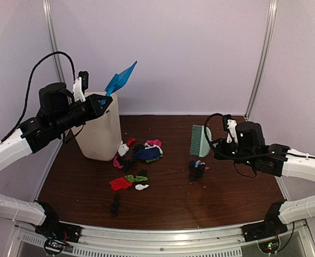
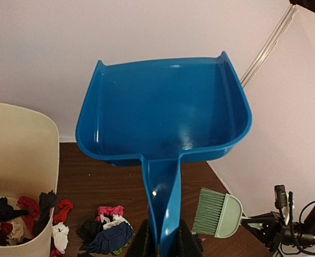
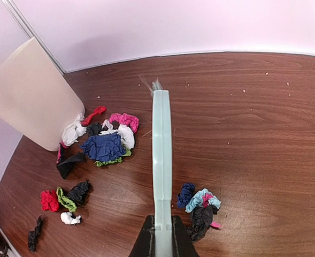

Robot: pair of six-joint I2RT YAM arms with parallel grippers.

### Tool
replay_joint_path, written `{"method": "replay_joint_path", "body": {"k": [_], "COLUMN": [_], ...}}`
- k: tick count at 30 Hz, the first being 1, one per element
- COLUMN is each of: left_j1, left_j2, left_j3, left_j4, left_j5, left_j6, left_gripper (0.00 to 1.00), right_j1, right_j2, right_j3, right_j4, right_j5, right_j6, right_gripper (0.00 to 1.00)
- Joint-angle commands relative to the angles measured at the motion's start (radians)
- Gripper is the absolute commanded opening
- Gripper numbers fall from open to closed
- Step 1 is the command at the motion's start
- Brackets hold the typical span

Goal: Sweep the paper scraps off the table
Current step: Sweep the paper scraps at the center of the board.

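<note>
Paper scraps left of right gripper

No lettering, label, brand or number is readable anywhere: not on the blue plastic dustpan, pale green hand brush, cream bin or dark wood-grain tabletop.

In the left wrist view the dustpan handle's end is cut off by the bottom edge, and the bin by the left edge. From above, the dustpan's handle end is hidden behind the left gripper. In the right wrist view the brush is seen edge-on, so its bristles are mostly hidden.
</note>
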Motion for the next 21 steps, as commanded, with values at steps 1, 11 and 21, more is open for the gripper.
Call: {"method": "replay_joint_path", "body": {"k": [1,11,21], "left_j1": [-0.037,-0.114,-0.116], "left_j2": [0.026,0.052,-0.074], "left_j3": [0.068,0.041,-0.085], "left_j4": [0.004,-0.048,-0.123], "left_j5": [0.055,0.127,-0.017], "left_j6": [0.139,0.274,0.278], "left_gripper": [0.00,0.00,0.00], "right_j1": [-0.006,-0.047,-0.048], "right_j2": [0.081,0.048,0.017], "right_j3": [0.079,-0.034,-0.088], "right_j4": [0.050,0.281,0.373], "right_j5": [0.085,0.076,-0.397], "right_j6": [-0.153,-0.422,-0.102], "right_gripper": [0.00,0.00,0.00]}}
